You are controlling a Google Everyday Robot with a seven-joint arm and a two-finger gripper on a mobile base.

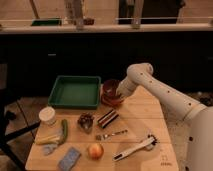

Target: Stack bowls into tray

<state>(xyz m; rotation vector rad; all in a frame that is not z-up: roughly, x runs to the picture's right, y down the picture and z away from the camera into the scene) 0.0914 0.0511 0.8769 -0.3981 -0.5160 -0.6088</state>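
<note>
The green tray [75, 92] lies at the table's back left with nothing showing inside. Just right of it, the dark maroon bowl [110, 88] sits tilted on top of the orange bowl [112, 101], whose rim shows below it. My gripper [119, 93] is at the right side of the maroon bowl, at its rim. The white arm [160, 95] reaches in from the right. The bowl and wrist hide the contact.
A white cup [47, 115], a green vegetable [64, 131], a banana [48, 140] and a blue sponge [68, 159] lie front left. A brown object [86, 121], dark packet [108, 118], fork [112, 134], apple [95, 150] and white brush [135, 147] lie in the middle.
</note>
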